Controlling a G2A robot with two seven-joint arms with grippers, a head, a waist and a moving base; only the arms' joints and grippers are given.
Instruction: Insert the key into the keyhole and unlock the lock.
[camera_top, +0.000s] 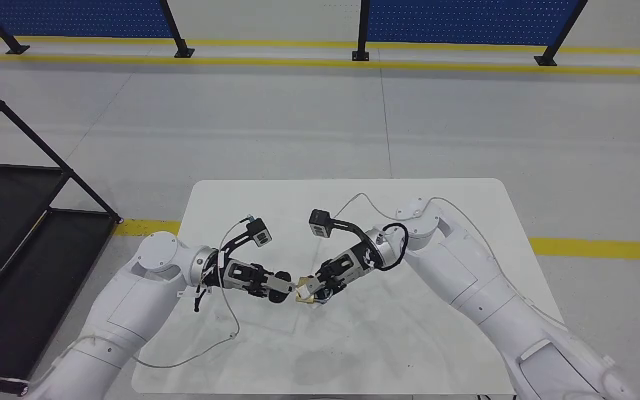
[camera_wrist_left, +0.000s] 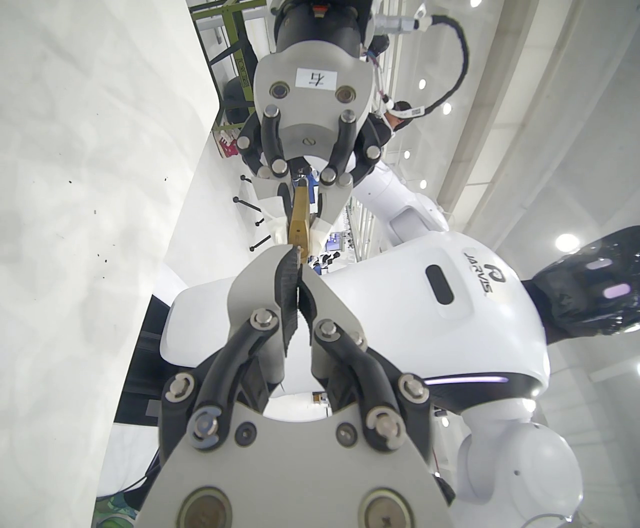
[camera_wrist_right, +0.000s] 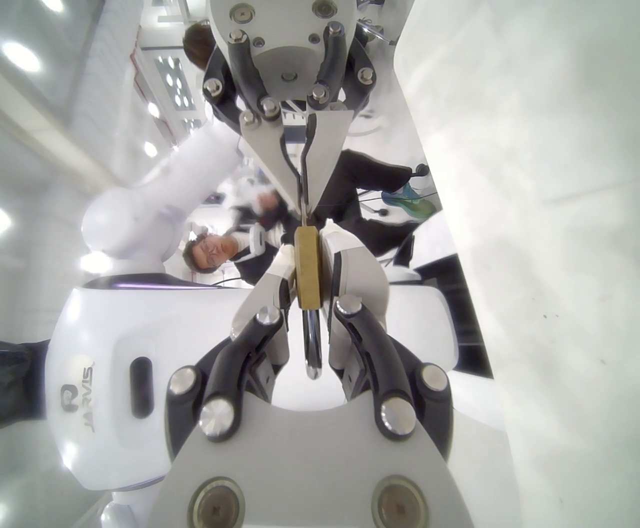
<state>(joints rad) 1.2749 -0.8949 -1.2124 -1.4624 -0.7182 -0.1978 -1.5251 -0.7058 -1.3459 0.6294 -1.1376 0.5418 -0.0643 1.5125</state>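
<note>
Right gripper (camera_wrist_right: 310, 265) is clenched on the flat sides of a small rectangular brass padlock (camera_wrist_right: 309, 267), carried over the white counter (camera_top: 450, 210) near its middle. The silver steel shackle (camera_wrist_right: 312, 345) points back into the right gripper's palm, so the padlock's keyhole end stays bare and faces the other arm. That grip looks chosen to brace the padlock body against push and twist. Left gripper (camera_wrist_left: 298, 265) comes head-on at the padlock's keyhole end, pads squeezed on a thin flat metal key (camera_wrist_right: 302, 210). Only the key's narrow blade sticks out past the pads. The key's long axis runs in line with the padlock's long axis, tip pointing at the keyhole end and touching it. How deep the key sits, cannot tell. The blade shows edge-on in the right wrist view, in the same plane as the padlock's thin side. Judged stage: insertion at or just started, turn not yet done. Risk: a small tilt jams the blade at the slot.
</note>
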